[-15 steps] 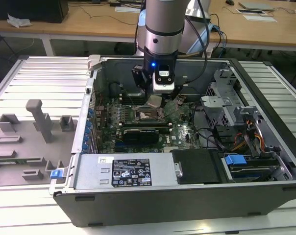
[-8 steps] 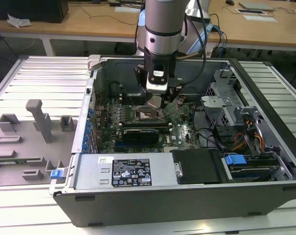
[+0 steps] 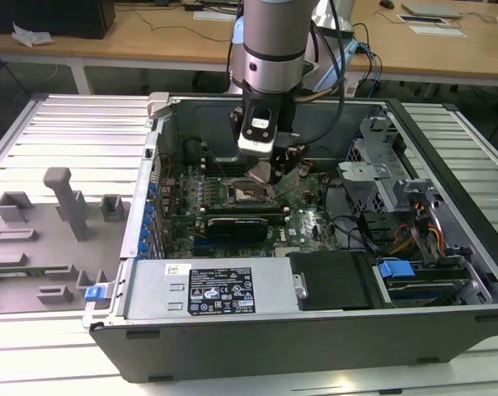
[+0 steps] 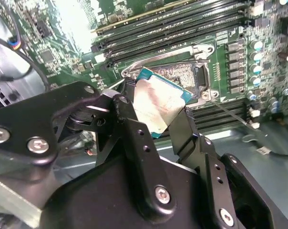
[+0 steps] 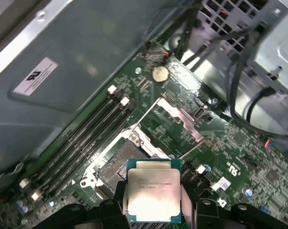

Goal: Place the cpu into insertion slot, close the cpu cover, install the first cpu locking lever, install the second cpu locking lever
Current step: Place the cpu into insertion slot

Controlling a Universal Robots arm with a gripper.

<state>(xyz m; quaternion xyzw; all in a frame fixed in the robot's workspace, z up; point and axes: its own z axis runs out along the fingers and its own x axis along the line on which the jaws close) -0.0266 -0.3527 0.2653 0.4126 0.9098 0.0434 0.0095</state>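
Slatted metal worktop (image 3: 35, 148) carries open computer case (image 3: 315, 330), filling centre and right of exterior view. You see claw (image 3: 274, 175) at frame centre, reaching down into case. Claw pinches cpu (image 5: 152, 193) by two opposite edges, pale metal top showing. You have cpu just above insertion slot (image 5: 116, 168), not seated. Beside insertion slot, cpu cover (image 5: 181, 118) lies swung open.

One cpu (image 5: 152, 191), one insertion slot (image 5: 114, 168), one cpu cover (image 5: 181, 117), one coin cell (image 5: 159, 73), one computer case (image 3: 315, 330).
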